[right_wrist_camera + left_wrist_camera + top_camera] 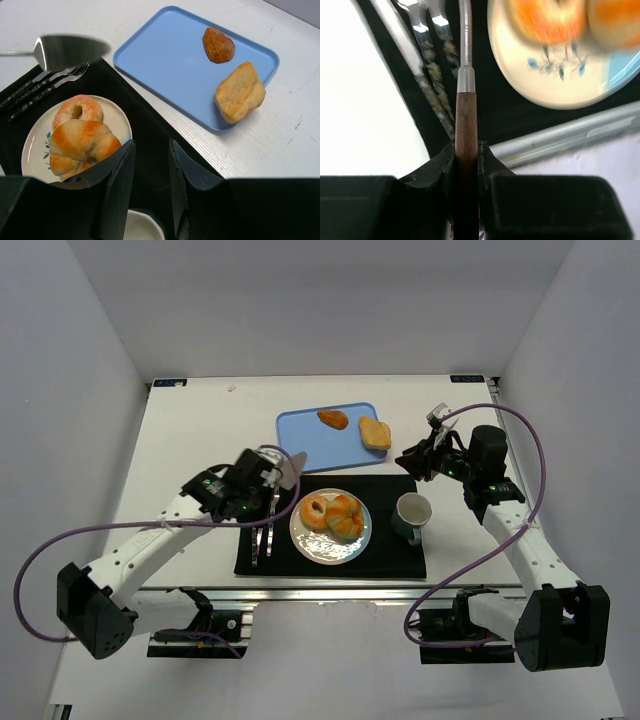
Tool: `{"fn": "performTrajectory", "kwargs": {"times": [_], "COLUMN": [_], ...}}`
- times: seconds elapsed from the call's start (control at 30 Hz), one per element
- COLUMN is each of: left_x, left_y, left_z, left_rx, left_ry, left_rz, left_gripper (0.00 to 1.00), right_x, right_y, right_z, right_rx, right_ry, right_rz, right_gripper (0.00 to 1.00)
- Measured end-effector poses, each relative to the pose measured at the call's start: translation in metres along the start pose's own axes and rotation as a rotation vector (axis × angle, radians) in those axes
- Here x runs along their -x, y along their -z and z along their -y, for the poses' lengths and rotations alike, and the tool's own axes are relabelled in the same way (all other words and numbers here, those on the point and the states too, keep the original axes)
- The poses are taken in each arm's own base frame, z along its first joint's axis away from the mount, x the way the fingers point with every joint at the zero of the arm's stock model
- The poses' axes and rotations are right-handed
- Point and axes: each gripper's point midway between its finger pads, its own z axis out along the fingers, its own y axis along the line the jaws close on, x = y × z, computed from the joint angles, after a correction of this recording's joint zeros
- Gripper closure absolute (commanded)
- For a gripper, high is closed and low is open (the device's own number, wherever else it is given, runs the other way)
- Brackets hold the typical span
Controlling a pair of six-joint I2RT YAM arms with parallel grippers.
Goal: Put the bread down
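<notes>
A blue tray (312, 436) at the back holds a dark brown bread (333, 419) and a pale square bread (375, 433); both show in the right wrist view, the brown one (218, 45) and the pale one (240, 92). A white plate (312, 547) on the black mat holds a sugared doughnut (314, 510) and a golden bun (345, 518). My left gripper (264, 474) is shut on a wooden-handled cake server, its blade (288, 471) raised at the back left of the plate. My right gripper (413, 461) is open and empty, above the mat's back right corner (151, 150).
A green-grey mug (411, 514) stands on the black mat (400, 558) right of the plate. A knife and fork (262, 535) lie on the mat's left side, under the cake server. The table's metal front rail (580, 132) runs just past the mat.
</notes>
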Motion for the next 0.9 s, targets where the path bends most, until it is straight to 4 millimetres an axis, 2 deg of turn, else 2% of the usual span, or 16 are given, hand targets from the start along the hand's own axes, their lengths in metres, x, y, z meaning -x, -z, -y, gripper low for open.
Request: {"fn": "performTrajectory", "kwargs": {"times": [0.07,0.2,0.3,0.4,0.47,0.6,0.7,0.83,0.9], "left_x": [0.009,0.021,0.016,0.006,-0.002,-0.011,-0.009,-0.006,-0.006], "left_y": [0.002,-0.008,-0.03,-0.057,-0.075,-0.098,-0.106,-0.109,-0.109], "left_z": [-0.014,-0.072,-0.116,-0.149,-0.16,-0.17,-0.175,-0.181,-0.181], "left_rx": [0.0,0.075,0.118,0.134,0.122,0.078,0.058,0.063,0.063], "left_ry": [0.091,0.298,0.411,0.481,0.496,0.5,0.494,0.489,0.488], "left_rz": [0.042,0.116,0.096,0.066,0.035,0.005,0.025,0.053,0.058], "left_gripper": [1.0,1.0,1.0,1.0,1.0,0.99,0.87,0.44,0.33], "right_x": [0.0,0.0,0.0,0.0,-0.001,0.0,0.001,0.0,0.0], "right_y": [0.0,0.0,0.0,0.0,0.0,0.0,0.001,0.003,0.004], "right_z": [0.0,-0.001,-0.002,-0.003,-0.004,-0.005,-0.006,-0.008,-0.01], "right_rx": [0.0,0.004,0.011,0.02,0.026,0.03,0.031,0.035,0.043], "right_ry": [0.0,0.001,0.005,0.01,0.011,0.014,0.017,0.022,0.03], "right_rz": [0.0,0.001,0.001,0.001,-0.001,0.0,0.002,-0.002,-0.005], "right_gripper": [0.61,0.61,0.61,0.61,0.6,0.56,0.53,0.43,0.29]}}
